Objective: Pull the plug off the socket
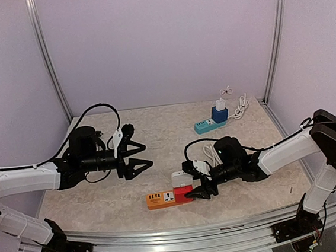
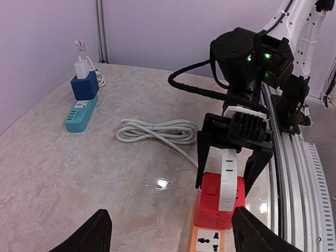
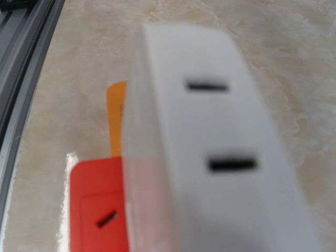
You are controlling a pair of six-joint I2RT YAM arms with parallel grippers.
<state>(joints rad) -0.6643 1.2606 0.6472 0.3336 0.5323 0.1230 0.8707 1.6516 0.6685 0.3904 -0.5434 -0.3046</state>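
Evidently the right gripper [image 1: 197,193] grips the red socket by the counter's near edge, jaws seemingly spread, to hold it steady for the white plug to be pulled off. The left gripper [image 1: 140,156] hovers, jaws parted.

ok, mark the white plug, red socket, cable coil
plug [image 2: 228,178], left wrist view, white side face
red socket [image 2: 207,205], left wrist view, top face
cable coil [image 2: 157,139], left wrist view, lower strands
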